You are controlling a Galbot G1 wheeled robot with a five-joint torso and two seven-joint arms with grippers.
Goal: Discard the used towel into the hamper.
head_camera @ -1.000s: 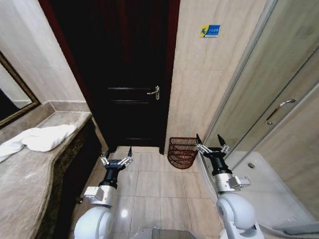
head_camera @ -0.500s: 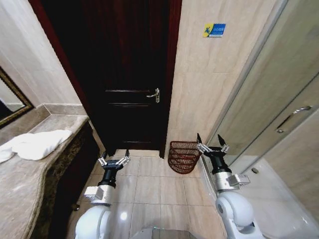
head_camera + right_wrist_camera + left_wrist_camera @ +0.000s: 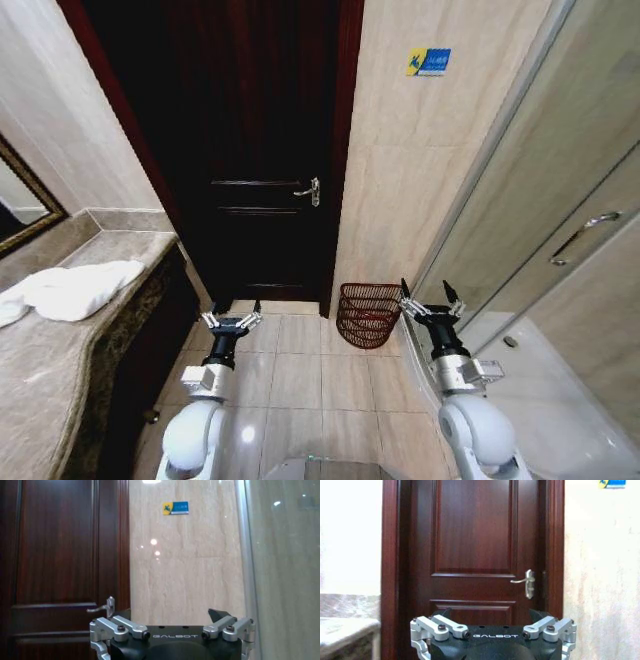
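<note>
Since a moment ago little has shifted: both arms are sitting a touch lower, while the door (image 3: 262, 160) and walls are holding their places. The left hand (image 3: 232, 319) is hovering over the floor tiles near the table's (image 3: 60, 360) end, spread open and holding nothing. The right hand (image 3: 431, 300) is likewise gaping empty, just right of the hamper (image 3: 368, 313), which is standing on the floor by the far wall. The white towel (image 3: 70, 289) is lying on the table at left.
</note>
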